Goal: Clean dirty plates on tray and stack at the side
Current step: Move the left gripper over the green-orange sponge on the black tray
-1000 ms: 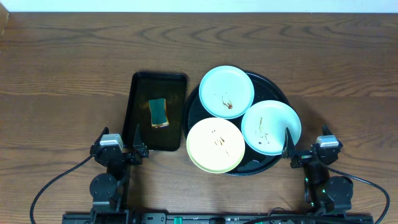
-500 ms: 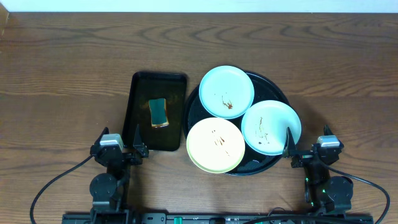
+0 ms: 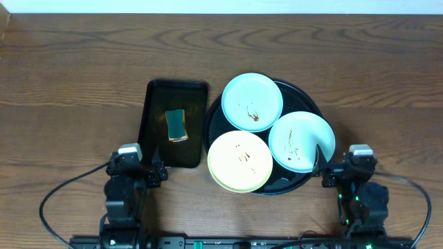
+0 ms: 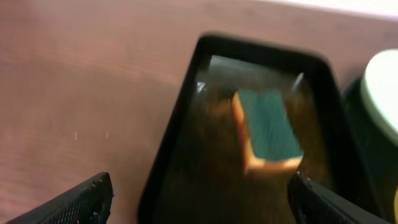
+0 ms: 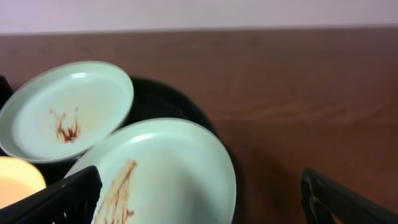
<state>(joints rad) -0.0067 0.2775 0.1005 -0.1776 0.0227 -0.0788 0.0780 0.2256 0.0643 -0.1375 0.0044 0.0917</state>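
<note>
Three plates lie on the round black tray [image 3: 309, 95]. A mint-blue plate [image 3: 252, 102] with a brown smear is at the back. A second smeared mint-blue plate [image 3: 302, 141] is at the right, and a pale yellow plate [image 3: 240, 161] with faint smears is at the front left. My left gripper [image 3: 135, 168] is open and empty at the near end of the rectangular tray; the left wrist view shows its fingers [image 4: 199, 196] wide apart. My right gripper [image 3: 344, 166] is open and empty, its left finger at the right plate's rim [image 5: 168, 168]. The back plate [image 5: 68, 109] lies beyond.
A smaller rectangular black tray [image 3: 156, 124] left of the round one holds a green and yellow sponge [image 3: 176, 125], which also shows in the left wrist view [image 4: 267, 124]. Bare wood-grain tabletop [image 3: 387, 90] lies right of the round tray and across the back.
Both grippers have shifted slightly towards the trays. The plates and sponge have not moved.
</note>
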